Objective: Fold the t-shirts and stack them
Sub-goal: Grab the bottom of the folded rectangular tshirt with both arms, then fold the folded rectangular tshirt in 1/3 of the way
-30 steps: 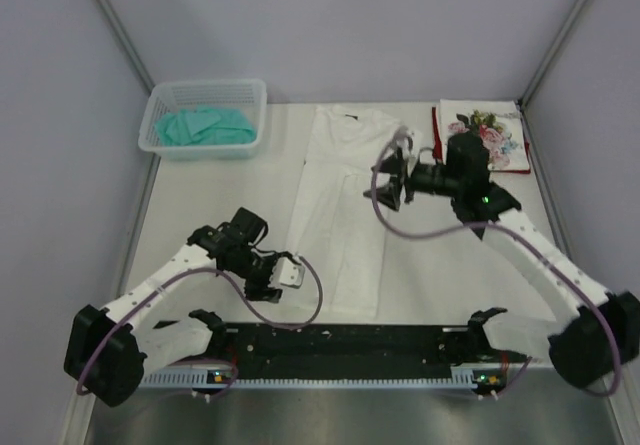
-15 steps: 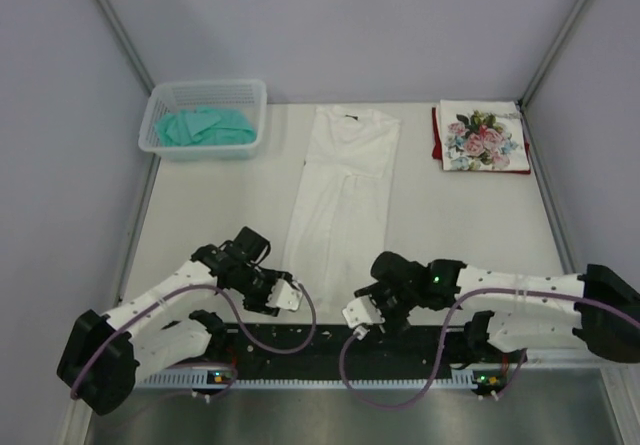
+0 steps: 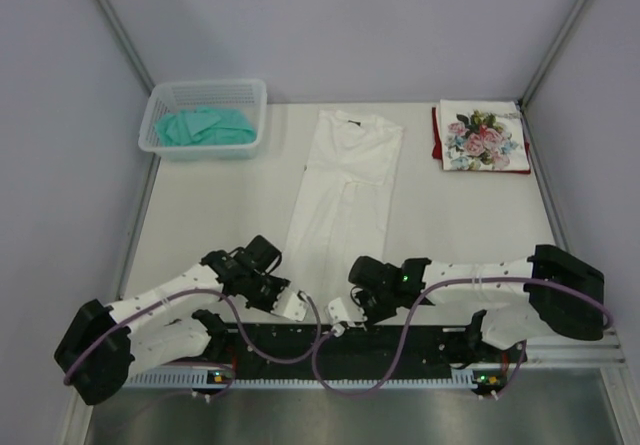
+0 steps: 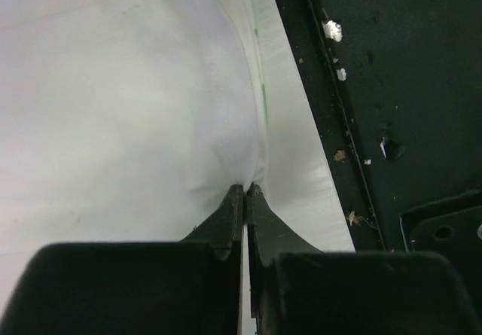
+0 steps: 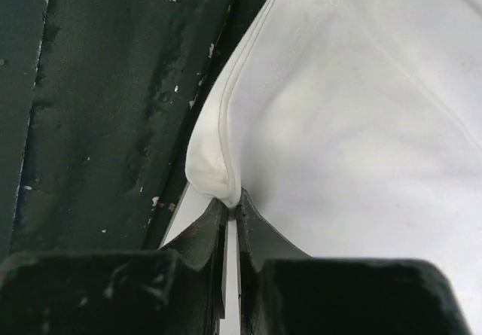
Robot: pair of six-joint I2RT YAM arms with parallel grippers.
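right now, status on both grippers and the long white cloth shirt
Left gripper shut on long white shirt, near hem. Right gripper shut on same hem. Pale mesh basket, rose-print shirt well apart.

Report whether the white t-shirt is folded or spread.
Half-folded: white t-shirt lies as a narrow full-length strip, sides folded in, not yet folded crosswise.

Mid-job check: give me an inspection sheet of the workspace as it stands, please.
Surface: pale table, black strip along its near edge.
Job's things: white t-shirt lying as a long strip, collar far; rose-print shirt folded at far right on a dark red one.
Clutter: mesh basket far left, teal cloth inside.
Claws: left claw and right claw both shut on the white t-shirt's near hem.
Cables: purple cables looping from both arms.
Surroundings: grey walls; nothing else seen.
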